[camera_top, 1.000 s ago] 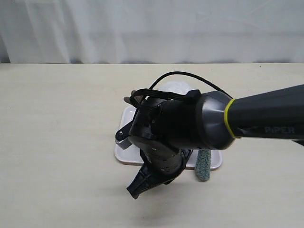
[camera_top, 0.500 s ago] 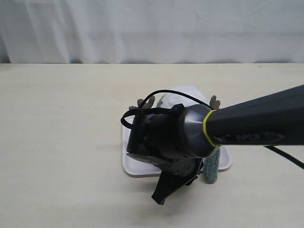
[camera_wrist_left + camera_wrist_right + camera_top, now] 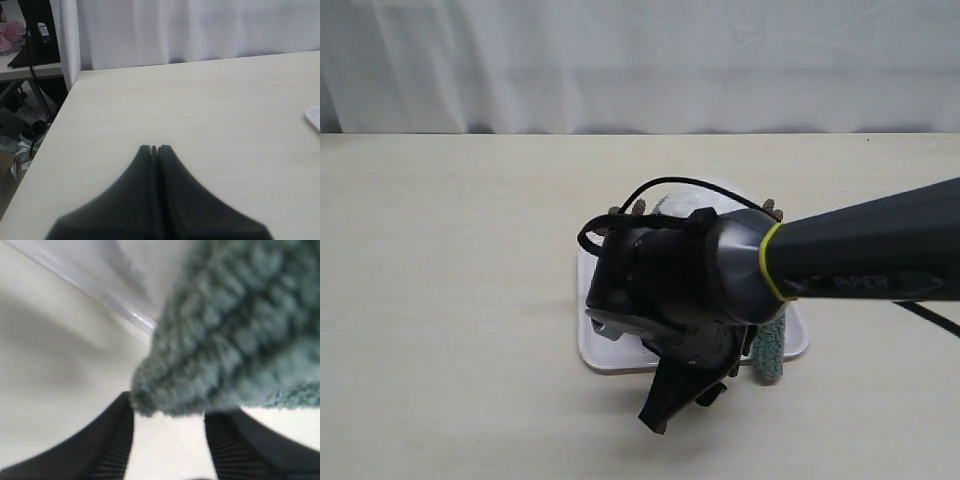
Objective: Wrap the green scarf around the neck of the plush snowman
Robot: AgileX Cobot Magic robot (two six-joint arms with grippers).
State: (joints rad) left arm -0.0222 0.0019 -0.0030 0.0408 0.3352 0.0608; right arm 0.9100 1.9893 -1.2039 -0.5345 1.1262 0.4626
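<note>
over on the right side of the white tray, all i can see of the green scarf is its fuzzy near end, lapping over the tray's front edge onto the table; the rest runs back toward the plush snowman and is hidden under my right arm. of the snowman only a bit of white fluff and the twig arm tips show above the wrist, so i can't tell how the strip lies against its neck. the right gripper has its jaws spread, pinching nothing. in the right wrist view the scarf's rounded end sits just beyond the fingertips and right in line with the gap, near but not yet between the pads. the left gripper is pressed together on nothing, over bare table well apart from the tray, whose edge only just shows in its view. the right arm is plainly the nearer one. i judge the coming move turns on that end: the strip's long axis seems to run from the front edge back toward the snowman, so the jaws need to ease forward onto the tip and straddle it across its width before closing. a shallow bite on loose fleece could slip.
</note>
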